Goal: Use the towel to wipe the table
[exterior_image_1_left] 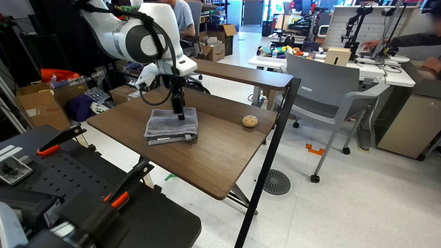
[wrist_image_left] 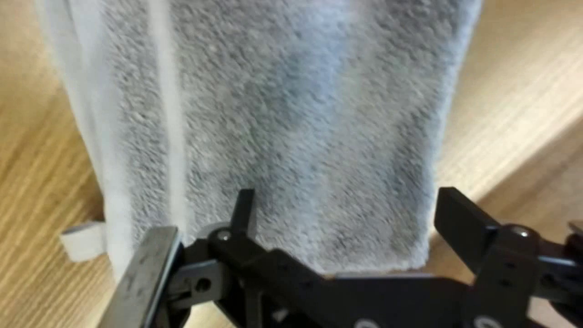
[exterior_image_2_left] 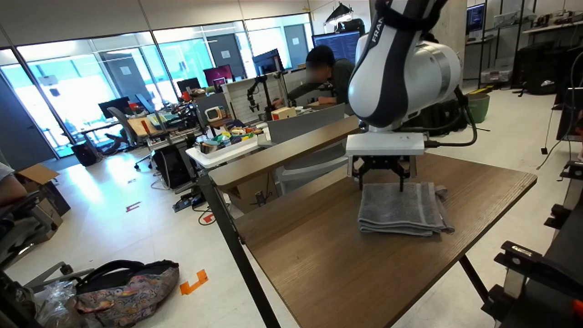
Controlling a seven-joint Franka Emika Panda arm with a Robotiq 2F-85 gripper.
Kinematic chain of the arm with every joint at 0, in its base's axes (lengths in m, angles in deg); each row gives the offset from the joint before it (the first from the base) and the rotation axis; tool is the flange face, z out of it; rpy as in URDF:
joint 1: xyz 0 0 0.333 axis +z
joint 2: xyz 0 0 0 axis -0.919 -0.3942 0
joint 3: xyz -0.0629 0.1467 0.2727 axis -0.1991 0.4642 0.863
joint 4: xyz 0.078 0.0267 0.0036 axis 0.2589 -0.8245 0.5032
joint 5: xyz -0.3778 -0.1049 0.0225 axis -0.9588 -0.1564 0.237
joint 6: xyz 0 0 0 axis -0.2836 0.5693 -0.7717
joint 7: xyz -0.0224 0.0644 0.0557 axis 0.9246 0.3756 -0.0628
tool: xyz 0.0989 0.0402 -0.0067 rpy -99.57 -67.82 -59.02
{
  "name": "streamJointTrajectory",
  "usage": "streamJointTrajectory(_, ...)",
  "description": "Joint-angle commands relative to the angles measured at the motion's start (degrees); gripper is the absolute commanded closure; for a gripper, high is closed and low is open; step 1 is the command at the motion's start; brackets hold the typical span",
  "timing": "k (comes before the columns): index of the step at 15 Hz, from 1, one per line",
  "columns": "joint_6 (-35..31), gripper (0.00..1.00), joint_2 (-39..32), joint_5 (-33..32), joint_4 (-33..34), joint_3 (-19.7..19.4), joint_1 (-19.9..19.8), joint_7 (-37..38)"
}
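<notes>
The hand (exterior_image_2_left: 381,188) points down with its fingers spread, gripping nothing; in the wrist view a fingertip sits over the towel (wrist_image_left: 282,132), its mate just past the towel's border. Whether either touches the cloth, I cannot tell. The towel lies folded in a squarish stack, near the surface's edge opposite the raised shelf (exterior_image_1_left: 241,73).

It should handle light, limp and forgiving, with nap enough to resist slipping. The border under the hand looks a fair place to take hold, provided the pinch catches every layer; otherwise the lower folds may lag behind.

The pile is short, dense and grey, with a flat pale stripe (wrist_image_left: 171,123) and a small loop (wrist_image_left: 83,241) at one side. The surface (exterior_image_1_left: 220,151) is brown wood-grain, smooth-looking, round-cornered. A tan, dark-spotted ball (exterior_image_1_left: 250,121) rests near its edge by the slanting black bar (exterior_image_1_left: 268,165).
</notes>
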Motion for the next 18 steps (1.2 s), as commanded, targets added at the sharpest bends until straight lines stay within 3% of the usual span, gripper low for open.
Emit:
streamJointTrajectory(1,-0.32,0.0,-5.9,1.12,10.33,-1.68,-1.6,5.34)
streamJointTrajectory(5,7.05,0.0,-6.7,-0.48,13.91,-2.14,-3.97,7.47)
streamJointTrajectory(9,12.53,0.0,2.64,-0.95,6.64,1.27,-7.69,-1.08)
streamJointTrajectory(12,16.97,0.0,8.42,-1.11,2.66,1.67,-8.5,-5.47)
streamJointTrajectory(14,19.87,0.0,9.87,-0.97,0.78,2.33,-8.65,-7.76)
streamJointTrajectory(18,17.39,0.0,7.67,-2.17,-3.41,2.87,-5.72,-8.04)
